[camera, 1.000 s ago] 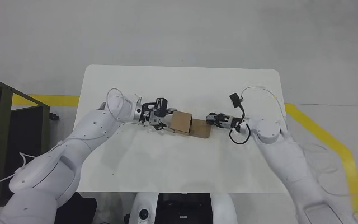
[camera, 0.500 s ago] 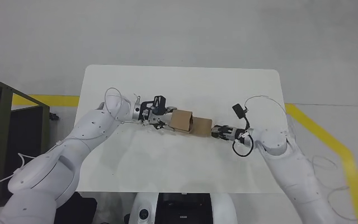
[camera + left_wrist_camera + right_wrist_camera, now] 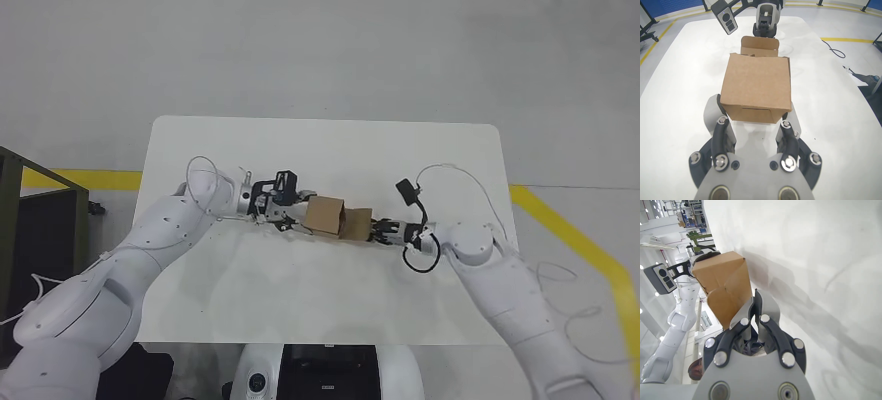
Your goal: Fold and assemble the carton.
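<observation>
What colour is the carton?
The carton is plain brown cardboard, clearest in the left wrist view.

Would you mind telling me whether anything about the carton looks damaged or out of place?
Nothing looks damaged. The carton lies on its side in the left gripper, and its far flap stands open against the shut right gripper.

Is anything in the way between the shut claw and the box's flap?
No, nothing visible. The right claw, shut, sits right at the flap of the carton, with only bare table beside them. The left claw grips the carton's other end.
</observation>
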Motion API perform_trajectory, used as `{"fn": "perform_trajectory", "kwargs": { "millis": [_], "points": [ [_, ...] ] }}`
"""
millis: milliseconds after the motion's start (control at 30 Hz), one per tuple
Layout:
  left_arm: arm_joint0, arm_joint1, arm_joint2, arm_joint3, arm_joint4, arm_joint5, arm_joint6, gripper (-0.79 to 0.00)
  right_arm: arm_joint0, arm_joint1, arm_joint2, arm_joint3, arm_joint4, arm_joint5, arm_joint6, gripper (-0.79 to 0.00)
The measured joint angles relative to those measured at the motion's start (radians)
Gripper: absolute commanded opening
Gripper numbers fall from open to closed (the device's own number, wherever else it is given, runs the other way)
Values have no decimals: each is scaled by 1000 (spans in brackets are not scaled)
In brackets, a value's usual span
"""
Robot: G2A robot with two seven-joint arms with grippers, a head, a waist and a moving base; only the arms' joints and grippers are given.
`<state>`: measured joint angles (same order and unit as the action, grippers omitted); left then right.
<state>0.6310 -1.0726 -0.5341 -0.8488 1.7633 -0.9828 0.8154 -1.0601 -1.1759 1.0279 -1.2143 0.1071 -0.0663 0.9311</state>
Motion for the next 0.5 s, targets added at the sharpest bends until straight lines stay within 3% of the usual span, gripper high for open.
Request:
{"fn": "perform_trajectory", "kwargs": {
  "millis": [333, 367, 500],
  "points": [
    [0, -7, 1, 1, -4, 9, -36, -246, 17, -7, -19, -20, 4, -17, -10, -782],
    [0, -7, 1, 2, -5, 9, -38, -237, 15, -7, -18, -25, 5, -21, -11, -733],
    [0, -9, 0, 7, -5, 11, -45, -200, 5, -4, -10, -48, 0, -30, -14, -727]
  ]
}}
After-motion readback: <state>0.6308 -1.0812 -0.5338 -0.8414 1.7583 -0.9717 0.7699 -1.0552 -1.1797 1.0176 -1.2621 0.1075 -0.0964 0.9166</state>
